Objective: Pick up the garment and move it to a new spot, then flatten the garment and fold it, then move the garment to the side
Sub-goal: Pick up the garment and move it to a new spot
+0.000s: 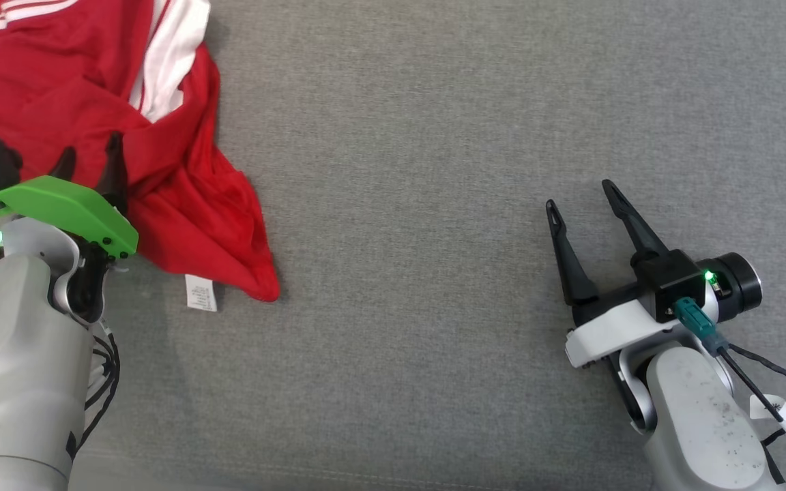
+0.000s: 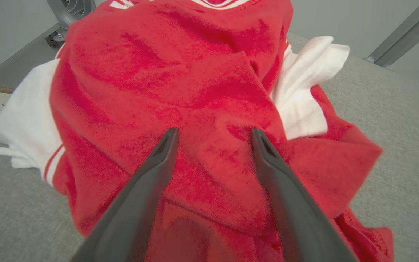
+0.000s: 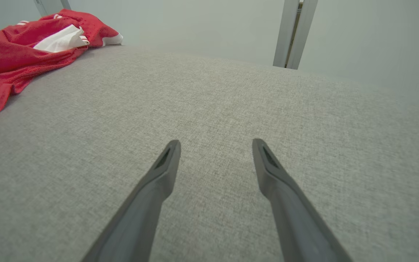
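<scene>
Head view puts the red-and-white garment (image 1: 181, 204) crumpled toward the far left corner of the grey fabric bench (image 1: 434, 204). The left gripper (image 1: 90, 153) is over its near edge, fingers spread apart and gripping nothing. Left wrist view has those fingertips (image 2: 169, 142) straddling a raised red fold (image 2: 213, 153). Closing here may, I judge, pinch several layers at once, so the garment rises as a knot that resists flattening, or catch only a thin ridge that slips out mid-lift. The hem corner with its white label (image 1: 200, 293) could drag. The right gripper (image 1: 579, 196), also spread wide, hovers over bare bench well apart from the cloth, too far to steady it.
</scene>
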